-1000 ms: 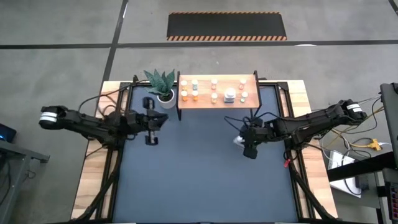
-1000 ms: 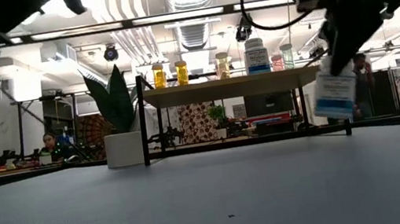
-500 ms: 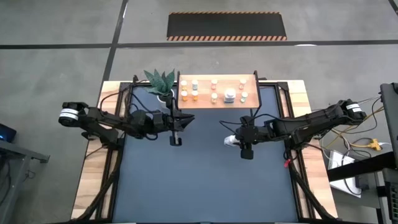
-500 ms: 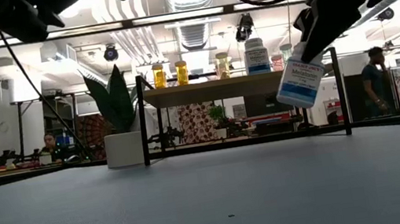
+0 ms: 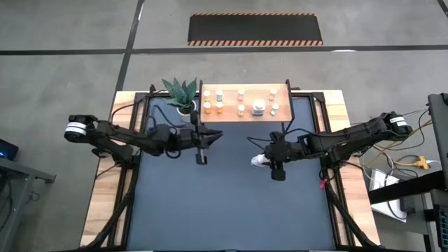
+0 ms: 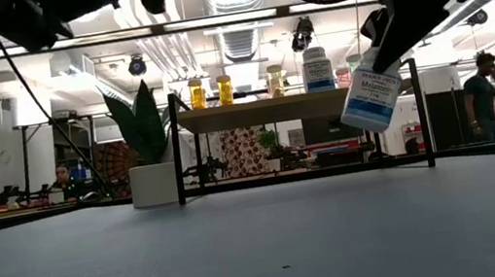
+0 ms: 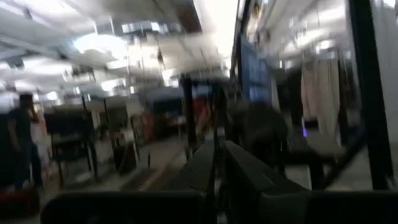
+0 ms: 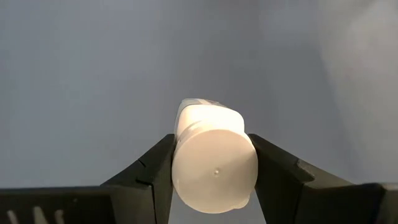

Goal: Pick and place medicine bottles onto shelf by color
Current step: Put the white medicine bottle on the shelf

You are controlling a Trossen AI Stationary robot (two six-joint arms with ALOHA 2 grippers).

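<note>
White bottle aloft in right claw, shelf half stocked

Right claw point(image 8: 214, 171) clamps a smooth round white bottle point(image 6: 371, 97) by its cap, tilted, clear above the matte blue table point(image 5: 231, 203), near the light-wood shelf point(image 5: 244, 116). Small orange and white bottles point(image 5: 241, 109) stand on it. Left claw point(image 5: 201, 149), clenched empty, reaches level just before the shelf's left end.

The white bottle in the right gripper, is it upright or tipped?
Tipped. In the low view the white bottle hangs slanted in the right gripper, clear above the table, cap end up between the fingers.
</note>
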